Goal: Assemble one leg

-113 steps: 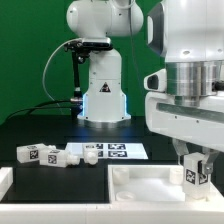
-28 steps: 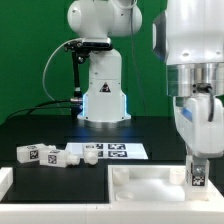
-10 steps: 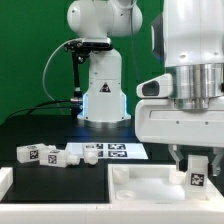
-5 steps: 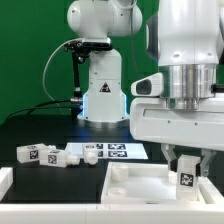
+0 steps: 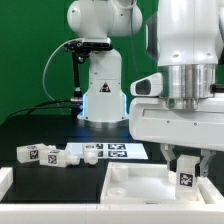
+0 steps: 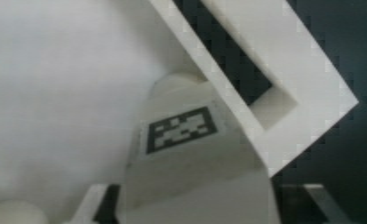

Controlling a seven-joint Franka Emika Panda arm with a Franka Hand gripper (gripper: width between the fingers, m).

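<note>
My gripper (image 5: pixel 185 170) is at the exterior view's right, low over the large white tray-like panel (image 5: pixel 140 185). It is shut on a white leg (image 5: pixel 185 181) with a black-and-white tag, held upright with its lower end at the panel's right part. In the wrist view the leg (image 6: pixel 194 150) fills the middle between my fingers (image 6: pixel 98 200), and the panel's raised rim (image 6: pixel 251 70) runs past it. Other legs (image 5: pixel 38 154) lie on the black table at the exterior view's left.
The marker board (image 5: pixel 108 152) lies flat behind the panel. A second white robot base (image 5: pixel 102 95) stands at the back. A white rim piece (image 5: pixel 5 180) shows at the exterior view's lower left edge.
My gripper with the leg has turned about its axis and shifted slightly toward the exterior view's left over the panel. In the last half second nothing has visibly moved.
</note>
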